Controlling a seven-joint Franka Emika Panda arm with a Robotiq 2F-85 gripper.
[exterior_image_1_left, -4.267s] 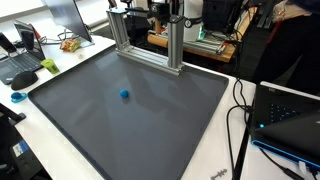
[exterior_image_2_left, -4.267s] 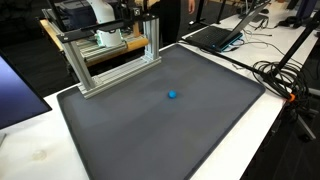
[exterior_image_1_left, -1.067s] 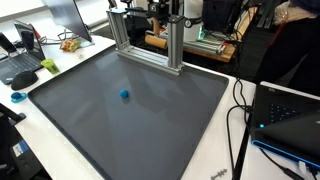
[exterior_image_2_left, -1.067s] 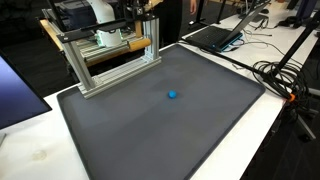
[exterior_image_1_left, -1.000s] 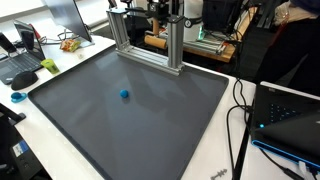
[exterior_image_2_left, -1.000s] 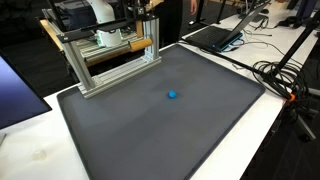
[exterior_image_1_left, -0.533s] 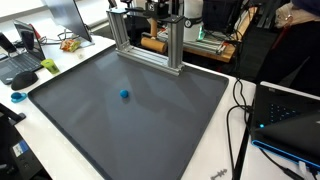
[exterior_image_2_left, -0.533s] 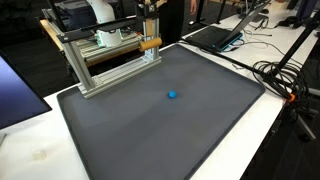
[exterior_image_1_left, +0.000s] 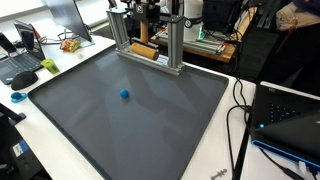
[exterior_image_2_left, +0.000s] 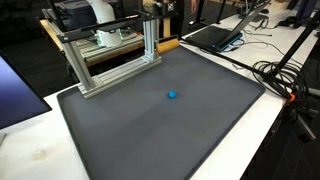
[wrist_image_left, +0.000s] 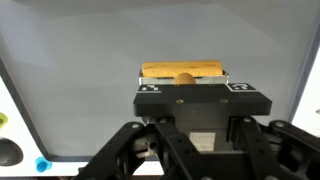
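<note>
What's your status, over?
Jaws shut on wooden roller. Roller up at aluminium frame, posts close. Blue ball lies well apart on mat.

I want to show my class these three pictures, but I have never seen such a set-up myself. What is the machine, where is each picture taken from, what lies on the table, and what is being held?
This is a single robot arm that ends in a two-fingered gripper. Two pictures come from cameras standing outside the robot and looking at the table from different places. The third comes from a camera on the robot's wrist, looking out past the gripper. A dark grey mat covers the table. A small blue ball lies on it, and a metal frame stands at its edge. The gripper is shut on a wooden roller, held near the frame and well away from the ball.
</note>
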